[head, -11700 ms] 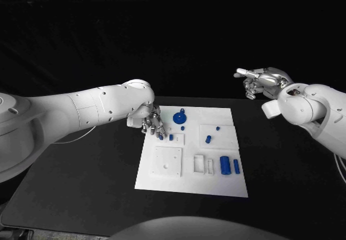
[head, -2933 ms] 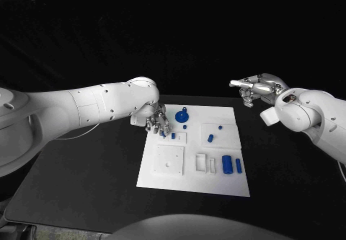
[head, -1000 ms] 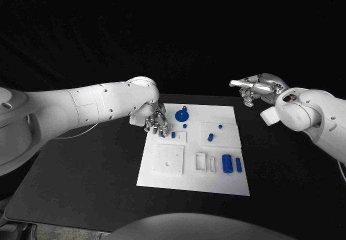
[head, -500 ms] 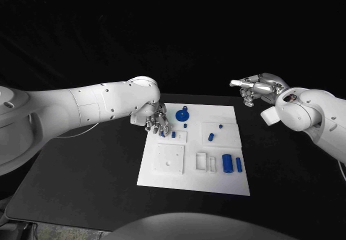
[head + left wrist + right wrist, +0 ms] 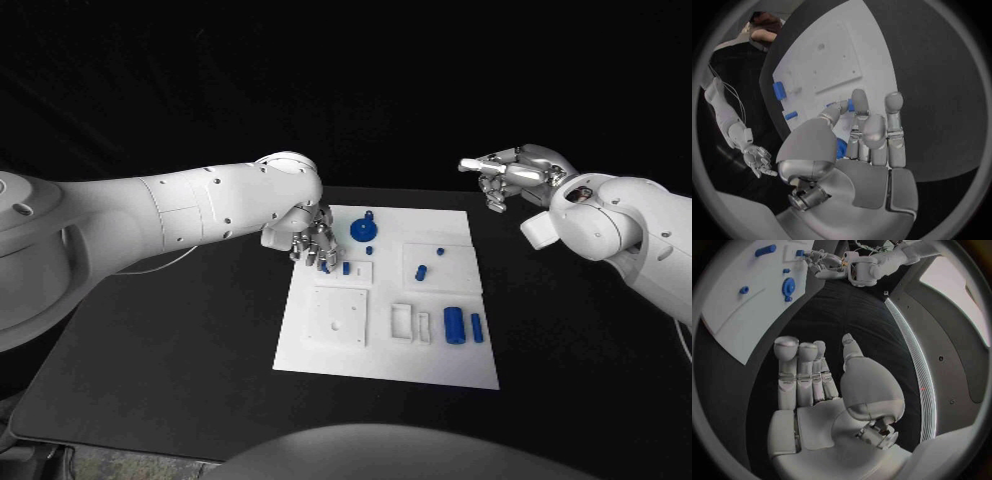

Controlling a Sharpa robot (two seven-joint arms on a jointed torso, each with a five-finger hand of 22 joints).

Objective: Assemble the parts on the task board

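- White flat plastic task board lies mid black tabletop; our left hand pinches a small blue peg over its far-left corner.
- Our right hand hovers, fingers apart, empty.
- Tilted, the peg could jam.

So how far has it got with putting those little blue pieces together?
Early days, it seems. Nothing looks clearly assembled: two blue cylinders lie loose at the task board's near right, and a round blue part sits at its far end. The left hand has its fingertips down at a small blue piece. The right hand hangs off the board, holding nothing.
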